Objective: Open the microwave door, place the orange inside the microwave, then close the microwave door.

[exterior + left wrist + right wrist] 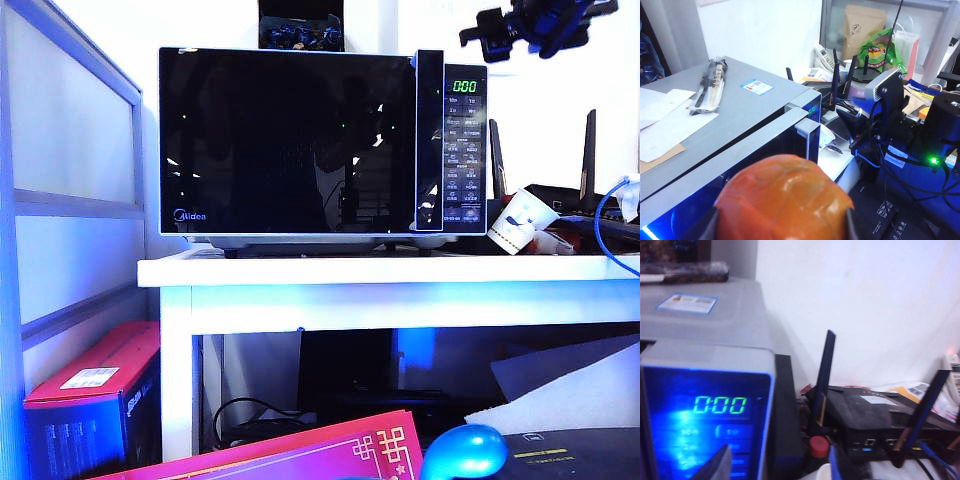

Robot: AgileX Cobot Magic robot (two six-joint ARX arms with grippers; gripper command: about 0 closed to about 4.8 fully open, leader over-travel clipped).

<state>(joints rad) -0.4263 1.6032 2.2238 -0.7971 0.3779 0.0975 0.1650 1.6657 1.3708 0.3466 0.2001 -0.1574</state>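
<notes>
Orange [784,200] fills the left hand [782,227], its fingers [707,227] pressed against the fruit's sides; it is held above the microwave [322,148], near the top front edge. Only the fingertips show, and the fruit's underside is cut off. Up at the right, the right hand [777,465] hangs empty in front of the button panel [463,160], fingers partly apart, blurred. The door [287,142] is shut on the white surface [400,270]. A router [875,420] sits just beside it.
</notes>
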